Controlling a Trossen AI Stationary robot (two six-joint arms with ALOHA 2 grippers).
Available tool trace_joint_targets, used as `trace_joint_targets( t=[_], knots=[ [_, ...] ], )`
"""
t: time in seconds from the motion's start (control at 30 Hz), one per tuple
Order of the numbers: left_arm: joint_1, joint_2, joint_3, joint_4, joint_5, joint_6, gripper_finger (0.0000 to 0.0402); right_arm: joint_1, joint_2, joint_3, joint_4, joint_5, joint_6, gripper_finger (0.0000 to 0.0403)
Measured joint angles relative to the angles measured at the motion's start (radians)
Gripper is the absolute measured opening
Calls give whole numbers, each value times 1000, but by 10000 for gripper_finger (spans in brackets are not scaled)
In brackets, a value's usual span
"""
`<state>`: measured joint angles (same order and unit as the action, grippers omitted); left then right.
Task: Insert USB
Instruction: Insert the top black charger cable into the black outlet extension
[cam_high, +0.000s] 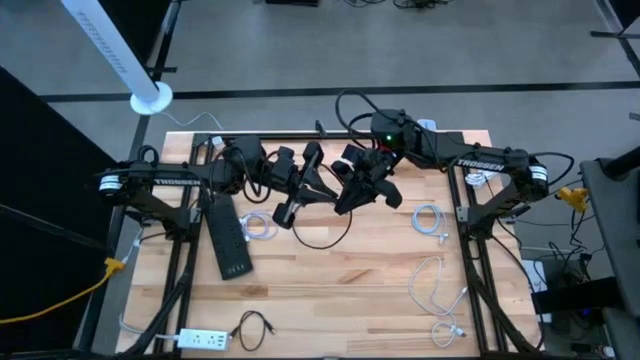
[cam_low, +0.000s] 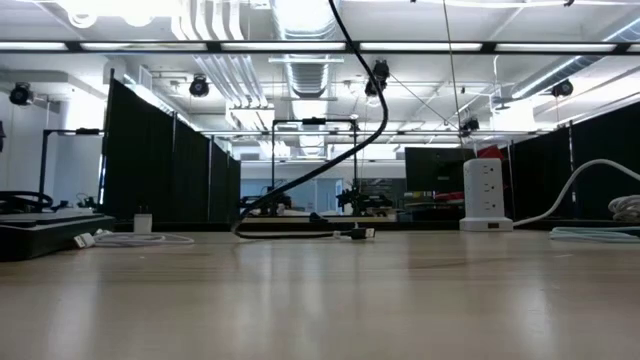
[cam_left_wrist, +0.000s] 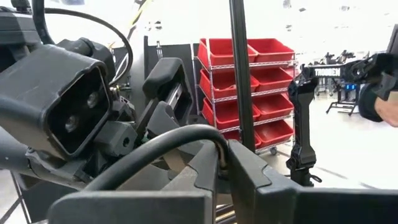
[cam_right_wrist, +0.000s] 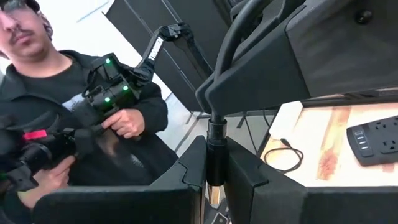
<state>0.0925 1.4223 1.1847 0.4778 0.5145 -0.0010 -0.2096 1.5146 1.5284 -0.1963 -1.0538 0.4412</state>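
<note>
The work surface is a pale wooden table (cam_high: 330, 285) inside a black frame, in an open workshop with black partition screens and red storage bins beyond. Lying on the wood are a black power strip (cam_high: 228, 238) at the left, several coiled white cables (cam_high: 428, 220) at the right, a white power strip (cam_high: 205, 340) at the near edge, and a small black cable loop (cam_high: 255, 328) beside it.

Both arms meet above the middle of the table, raised well clear of the wood. The left gripper (cam_left_wrist: 222, 163) is closed on the black cable (cam_left_wrist: 155, 144); the cable curves in between its fingers. The right gripper (cam_right_wrist: 214, 163) is closed on a dark cylindrical plug end (cam_right_wrist: 216, 149) of the same cable, held upright between its fingers. From overhead the two grippers stand close together, with a loop of black cable (cam_high: 322, 238) hanging below them to the table.

A person (cam_right_wrist: 81, 106) stands beyond the table holding control handles.

Assessment: the step in hand appears to be passing the black cable from the right gripper to the left in mid-air. To do it well, the left grip should hold firm, then the right should let go and draw clear. Any twist or pull risks slipping.
</note>
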Motion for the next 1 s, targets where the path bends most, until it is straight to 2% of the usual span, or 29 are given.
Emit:
trace_joint_targets(
  t=[0.3,0.4,0.53,0.73,0.9,1.0],
  knots=[
    [3,-8,0,-22,-8,-13,0,3,1,0,-5,50,75,20],
    [3,-48,0,-127,-80,-2,0,1,-6,0,-15,76,85,24],
    [3,-109,0,-258,-163,22,0,0,-27,0,-56,130,86,85],
    [-3,-217,0,-469,-303,24,0,-1,-39,0,-128,119,62,179],
    [-11,-276,0,-579,-366,17,0,0,-41,0,-144,115,56,220],
    [-20,-321,0,-715,-455,12,0,0,-41,0,-164,118,50,232]
  ],
)
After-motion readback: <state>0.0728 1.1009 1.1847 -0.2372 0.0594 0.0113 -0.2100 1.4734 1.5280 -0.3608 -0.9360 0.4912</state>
